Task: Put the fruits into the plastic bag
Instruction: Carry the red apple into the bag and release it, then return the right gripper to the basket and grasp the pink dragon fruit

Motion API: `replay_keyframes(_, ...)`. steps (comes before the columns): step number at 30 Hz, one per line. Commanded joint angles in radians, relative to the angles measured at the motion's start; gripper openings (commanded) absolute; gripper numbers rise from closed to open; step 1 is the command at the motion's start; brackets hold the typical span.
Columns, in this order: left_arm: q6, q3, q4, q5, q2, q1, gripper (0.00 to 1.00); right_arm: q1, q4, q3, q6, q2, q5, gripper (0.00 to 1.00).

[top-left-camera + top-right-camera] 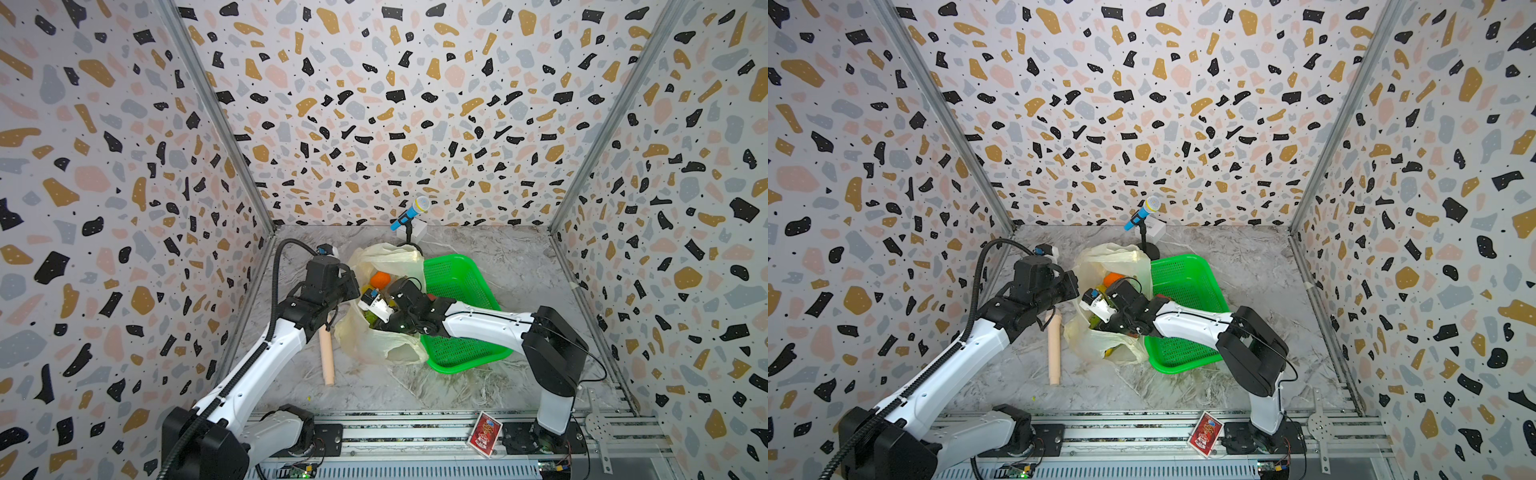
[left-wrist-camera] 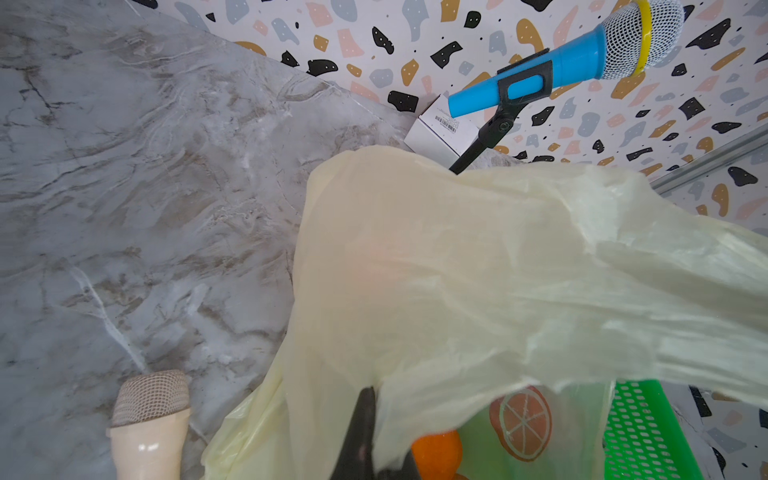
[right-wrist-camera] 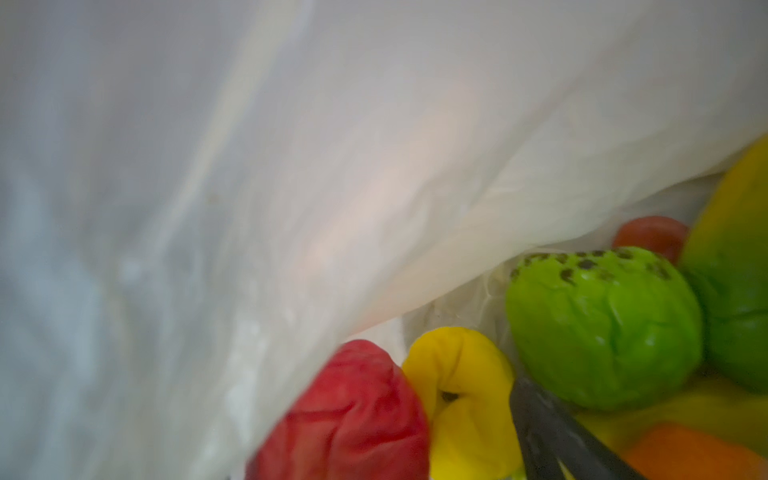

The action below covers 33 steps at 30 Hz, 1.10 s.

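Pinching plastic bag [image 2: 457,270] rim tight with left gripper [image 2: 368,399]; right gripper [image 1: 382,323] down inside the bag among fruits [image 3: 602,328], spread impossible to tell. Best withdrawn straight through the mouth, avoiding film.

worktop [image 1: 519,266]: grey-white marble pattern, walled on three sides.
plastic bag [image 1: 374,345]: pale yellow, near the middle, lower part slumped on the worktop.
green basket [image 1: 457,274]: set askew, touching the bag's right side.
beige cylinder [image 1: 327,353]: lying flat just left of the bag.
blue microphone [image 1: 409,210]: on a black stand behind the bag.
white box [image 1: 417,230]: beside the stand, against the back wall.
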Motion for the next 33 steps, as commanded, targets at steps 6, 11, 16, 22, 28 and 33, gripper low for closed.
replay_keyframes(6, 0.011, 0.012, 0.002, -0.044, 0.002, -0.005, 0.0, -0.012, 0.011, -0.117, -0.022, -0.282, 0.386, 0.99)
replay_keyframes(11, 0.009, 0.009, 0.002, -0.05, 0.004, -0.006, 0.0, -0.068, 0.038, -0.229, 0.034, -0.445, 0.526, 1.0)
replay_keyframes(16, 0.01, 0.007, 0.007, -0.052, 0.007, -0.006, 0.0, -0.178, 0.094, -0.377, 0.134, -0.631, 0.52, 1.0)
replay_keyframes(22, 0.004, 0.007, 0.014, -0.041, 0.02, -0.005, 0.0, -0.319, 0.078, -0.498, 0.237, -0.718, 0.501, 1.0)
replay_keyframes(28, 0.003, 0.008, 0.013, -0.039, 0.021, -0.006, 0.0, -0.38, -0.022, -0.455, 0.171, -0.589, 0.408, 0.99)
replay_keyframes(33, 0.003, 0.004, 0.013, -0.043, 0.022, -0.006, 0.0, -0.378, -0.108, -0.379, 0.072, -0.45, 0.334, 0.99)
